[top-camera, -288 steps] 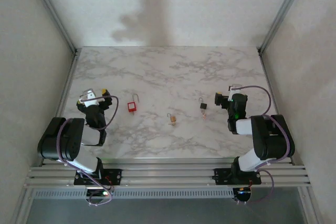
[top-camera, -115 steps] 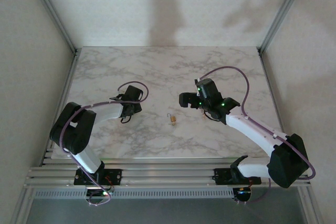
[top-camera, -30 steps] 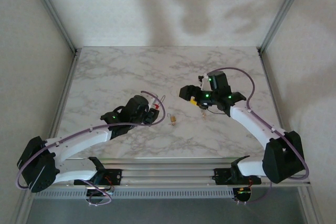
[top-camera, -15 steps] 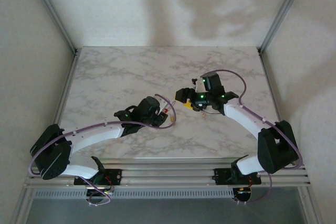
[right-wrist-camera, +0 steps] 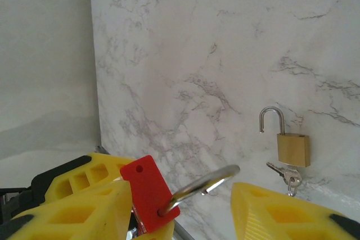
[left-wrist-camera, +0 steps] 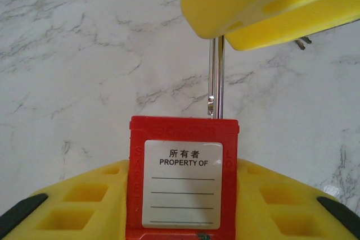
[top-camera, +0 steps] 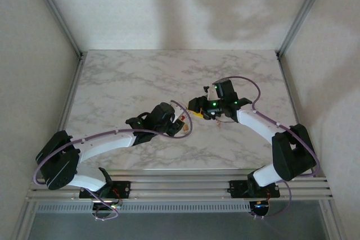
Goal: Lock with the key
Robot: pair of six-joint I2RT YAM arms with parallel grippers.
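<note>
Gripping one red padlock in my left pincer; my right pincer stands half-wide astride its shackle. One brass padlock lies on the desk beyond it.

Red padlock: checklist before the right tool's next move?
1. Left tool clamped on the red padlock body: ok.
2. Shackle lies inside the right tool: ok.
3. Right tool gripping the shackle: not ok, a gap shows beside it.
4. Shackle seated in the body: not ok, its free end is out.
5. Brass padlock and keys apart from both tools: ok.
</note>
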